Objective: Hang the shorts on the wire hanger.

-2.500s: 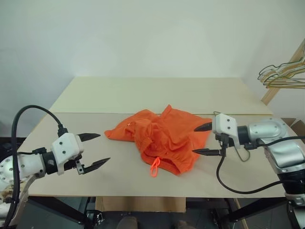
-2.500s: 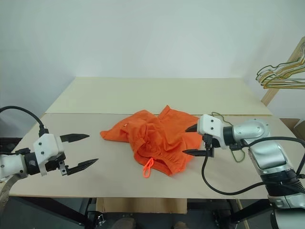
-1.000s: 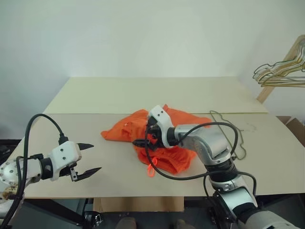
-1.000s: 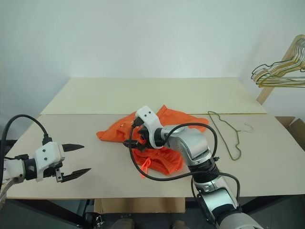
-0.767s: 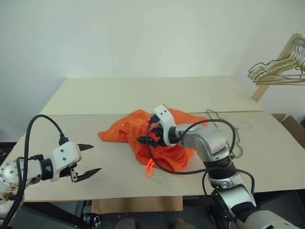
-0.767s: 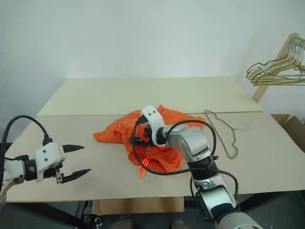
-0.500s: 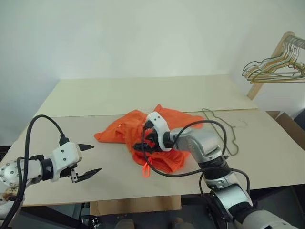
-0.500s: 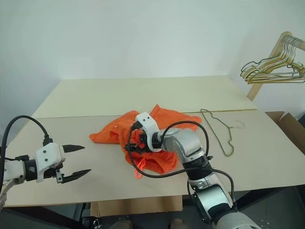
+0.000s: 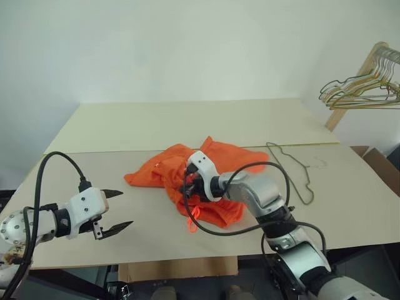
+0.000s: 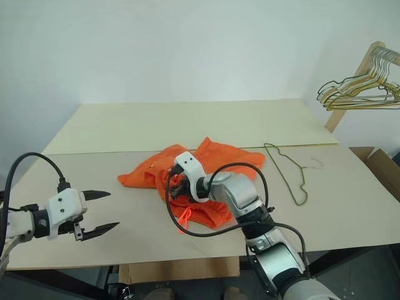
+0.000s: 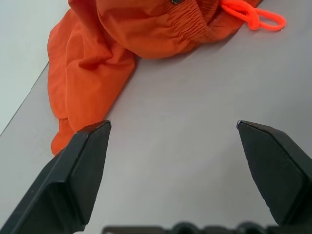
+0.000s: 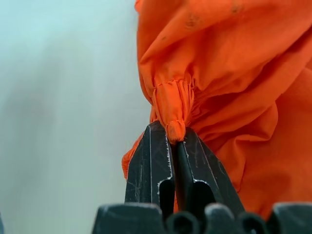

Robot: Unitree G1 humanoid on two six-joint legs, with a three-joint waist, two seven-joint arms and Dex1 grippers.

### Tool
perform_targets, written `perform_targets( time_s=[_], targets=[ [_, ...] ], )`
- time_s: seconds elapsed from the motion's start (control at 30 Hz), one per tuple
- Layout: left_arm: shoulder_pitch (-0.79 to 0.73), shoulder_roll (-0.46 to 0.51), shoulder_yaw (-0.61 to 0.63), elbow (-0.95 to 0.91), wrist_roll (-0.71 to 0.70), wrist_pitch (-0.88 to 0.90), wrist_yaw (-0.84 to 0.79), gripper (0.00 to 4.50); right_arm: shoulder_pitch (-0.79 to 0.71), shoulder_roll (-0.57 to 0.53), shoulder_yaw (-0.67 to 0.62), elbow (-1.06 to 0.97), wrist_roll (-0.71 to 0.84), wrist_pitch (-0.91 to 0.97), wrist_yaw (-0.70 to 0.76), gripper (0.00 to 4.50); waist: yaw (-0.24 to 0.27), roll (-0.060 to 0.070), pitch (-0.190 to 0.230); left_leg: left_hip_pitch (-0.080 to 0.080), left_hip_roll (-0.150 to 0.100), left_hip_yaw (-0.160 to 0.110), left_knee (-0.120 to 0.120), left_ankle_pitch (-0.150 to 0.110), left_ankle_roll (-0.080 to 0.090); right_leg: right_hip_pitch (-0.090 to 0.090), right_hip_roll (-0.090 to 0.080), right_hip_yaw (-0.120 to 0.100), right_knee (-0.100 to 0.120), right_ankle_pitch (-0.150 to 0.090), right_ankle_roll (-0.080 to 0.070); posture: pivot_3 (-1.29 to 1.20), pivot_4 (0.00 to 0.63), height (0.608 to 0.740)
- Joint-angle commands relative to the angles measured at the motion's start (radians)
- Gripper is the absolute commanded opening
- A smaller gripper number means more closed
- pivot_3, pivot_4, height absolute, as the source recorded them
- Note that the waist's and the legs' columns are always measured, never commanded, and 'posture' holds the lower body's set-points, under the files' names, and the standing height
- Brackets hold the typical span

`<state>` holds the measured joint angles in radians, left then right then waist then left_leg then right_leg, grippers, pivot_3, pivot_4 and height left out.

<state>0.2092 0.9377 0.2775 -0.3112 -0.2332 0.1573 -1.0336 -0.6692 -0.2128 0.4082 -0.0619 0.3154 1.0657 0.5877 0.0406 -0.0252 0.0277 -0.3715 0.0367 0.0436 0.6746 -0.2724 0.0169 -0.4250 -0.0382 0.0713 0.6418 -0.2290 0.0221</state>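
Pale and plain, the wall stood behind a beige table (image 9: 156, 125) that carried one garment and one loose hanger. Your shorts (image 9: 164, 171) — a single bright orange heap — lay crumpled near the middle of the table, with one drawstring loop (image 9: 192, 224) spilling off the near edge of the pile. One wire hanger (image 9: 294, 169) lay flat on the table to the right of the shorts, apart from them; its thin wire was hard to trace against the surface. A bunch of hangers (image 9: 359, 90) hung from a wooden rack at the far right, too tangled for you to count and cut off by the frame edge.

You had two grippers in play. Your right gripper (image 12: 174, 146) was clamped tight on a gathered fold of the shorts — the wrist view showed the cloth pinched between both fingers — though from the head views its fingertips were buried in the orange cloth. Your left gripper (image 9: 117, 209) hovered spread wide over bare table at the left, well apart from the shorts, grasping nothing.
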Motion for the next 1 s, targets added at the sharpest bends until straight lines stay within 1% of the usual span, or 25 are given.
perform_targets(
  time_s=[0.03,0.1,0.2,0.23,0.33,0.4,0.5,0.6,0.7,0.77,0.87,1.0],
  targets=[
    [-0.023,0.018,-0.004,-0.002,0.014,-0.009,0.002,4.50,0.028,-0.144,0.098,-0.206,-0.029,-0.103,0.112,0.01,0.003,0.000,0.000,0.000,0.000,0.000,0.000,0.000,0.000,0.000,0.000,0.000,0.000,0.000,0.000,0.15,0.000,0.740],
    [-0.030,0.023,-0.014,0.011,0.027,-0.015,0.001,4.50,0.063,-0.261,0.142,-0.301,-0.059,-0.182,0.177,0.01,0.004,0.000,0.000,0.000,-0.001,-0.001,0.000,0.000,0.000,0.000,-0.002,0.000,-0.001,-0.001,0.001,0.14,0.000,0.740],
    [-0.044,0.026,-0.035,0.038,0.043,-0.029,-0.007,4.50,0.124,-0.497,0.217,-0.405,-0.199,-0.451,0.304,0.01,0.005,0.000,0.000,0.000,-0.003,-0.001,0.000,0.000,0.000,0.001,-0.003,-0.001,-0.001,-0.003,0.004,0.14,0.000,0.740],
    [-0.049,0.026,-0.040,0.045,0.045,-0.032,-0.010,4.50,0.134,-0.545,0.232,-0.415,-0.235,-0.511,0.331,0.01,0.005,0.000,0.000,0.000,-0.003,-0.001,0.000,0.000,0.000,0.001,-0.003,-0.001,-0.002,-0.005,0.008,0.12,0.000,0.740],
    [-0.069,0.031,-0.075,0.079,0.065,-0.052,-0.026,4.50,0.177,-0.744,0.257,-0.394,-0.414,-0.817,0.403,0.01,-0.001,0.000,0.001,0.001,-0.003,0.000,0.001,0.000,0.000,0.001,-0.004,-0.001,-0.002,-0.006,0.009,0.10,0.000,0.740],
    [-0.085,0.021,-0.099,0.101,0.063,-0.064,-0.038,4.50,0.201,-0.805,0.229,-0.368,-0.478,-0.932,0.405,0.01,-0.005,0.000,0.001,0.002,-0.003,0.001,0.001,0.000,0.000,0.002,-0.004,-0.001,-0.002,-0.007,0.010,0.10,0.000,0.740],
    [-0.102,0.016,-0.137,0.134,0.067,-0.096,-0.068,4.50,0.227,-0.842,0.184,-0.334,-0.546,-1.031,0.391,0.01,-0.014,0.000,0.001,0.002,-0.001,0.001,0.001,0.000,0.000,0.002,-0.002,-0.001,-0.001,-0.007,0.009,0.09,0.000,0.740],
    [-0.125,0.013,-0.191,0.176,0.082,-0.139,-0.103,4.50,0.259,-0.885,0.140,-0.281,-0.624,-1.187,0.352,0.01,-0.015,0.000,0.001,0.003,-0.001,0.001,0.002,0.000,0.000,0.002,-0.002,-0.001,0.000,-0.007,0.009,0.08,0.000,0.740],
    [-0.160,-0.004,-0.241,0.222,0.074,-0.170,-0.137,4.50,0.283,-0.879,0.096,-0.233,-0.649,-1.284,0.316,0.01,-0.015,0.000,0.001,0.002,-0.002,0.002,0.002,0.000,0.000,0.002,-0.003,0.000,-0.001,-0.007,0.008,0.07,0.000,0.740],
    [-0.193,-0.011,-0.280,0.283,0.103,-0.210,-0.149,4.50,0.299,-0.865,0.071,-0.223,-0.632,-1.307,0.323,0.01,-0.015,0.000,0.001,0.002,-0.002,0.003,0.002,0.000,0.000,0.002,-0.003,0.000,-0.001,-0.007,0.008,0.08,0.000,0.740],
    [-0.262,-0.025,-0.335,0.400,0.177,-0.291,-0.127,4.50,0.316,-0.830,0.045,-0.230,-0.618,-1.295,0.336,0.01,-0.015,0.000,0.001,0.002,-0.002,0.002,0.002,0.000,0.000,0.002,-0.003,0.000,0.000,-0.005,0.006,0.07,0.000,0.740],
    [-0.378,-0.076,-0.362,0.544,0.211,-0.374,-0.090,4.50,0.335,-0.792,0.025,-0.246,-0.637,-1.271,0.353,0.01,-0.014,0.000,0.000,0.003,-0.002,0.002,0.003,0.000,0.001,0.004,-0.002,0.000,0.000,-0.004,0.004,0.06,0.000,0.740]
  ],
)
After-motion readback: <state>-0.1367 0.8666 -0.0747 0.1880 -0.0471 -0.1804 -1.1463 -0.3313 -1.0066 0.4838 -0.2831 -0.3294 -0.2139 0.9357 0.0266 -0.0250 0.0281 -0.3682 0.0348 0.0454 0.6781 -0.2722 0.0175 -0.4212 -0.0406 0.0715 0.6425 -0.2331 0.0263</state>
